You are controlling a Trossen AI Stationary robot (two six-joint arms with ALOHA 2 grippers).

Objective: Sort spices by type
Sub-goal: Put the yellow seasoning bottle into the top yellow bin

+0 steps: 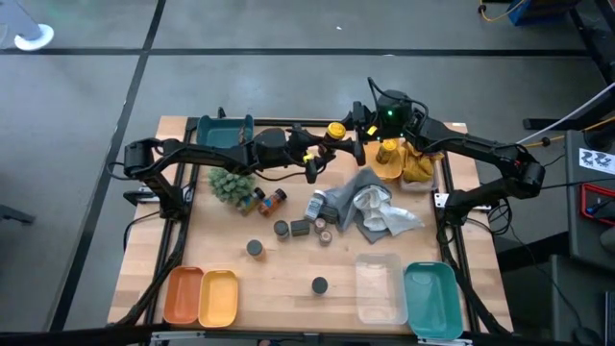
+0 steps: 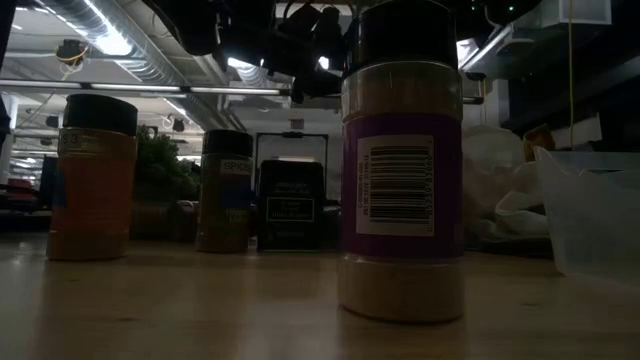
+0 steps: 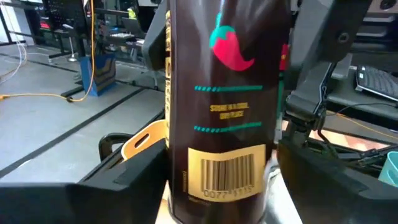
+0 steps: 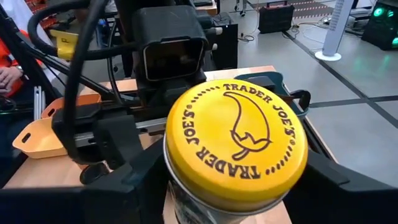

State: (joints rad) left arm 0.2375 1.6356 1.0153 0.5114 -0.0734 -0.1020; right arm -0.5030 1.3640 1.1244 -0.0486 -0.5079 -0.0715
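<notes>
A dark brown spice jar [image 3: 224, 93] with a red chilli label and a yellow lid [image 4: 236, 134] is held above the far middle of the table [image 1: 288, 264], seen from above as the yellow lid [image 1: 335, 130]. My left gripper [image 3: 224, 183] reaches it from the table's left [image 1: 320, 154] and is opening around it. My right gripper [image 4: 233, 193] comes from the right [image 1: 350, 130] and is shut on it. Several other spice jars [image 1: 301, 227] stand on the table in front of a grey cloth [image 1: 370, 207]. One purple-labelled jar [image 2: 400, 170] stands closest in the low view. My left gripper is letting go of the jar's body [image 3: 186, 180] at the barcode end, one finger on each side. The jar is lifted clear of the table. My right gripper has its two fingers [image 4: 140, 183] on opposite sides of the jar just under the yellow lid [image 4: 186, 186], which faces its camera.
A green plant ball [image 1: 231, 183] and two orange jars [image 1: 269, 199] lie left of centre. Orange [image 1: 183, 293], yellow [image 1: 218, 298], clear [image 1: 380, 286] and teal [image 1: 430, 300] trays line the near edge. A teal tray [image 1: 223, 130] and a yellow heap [image 1: 402, 159] sit far.
</notes>
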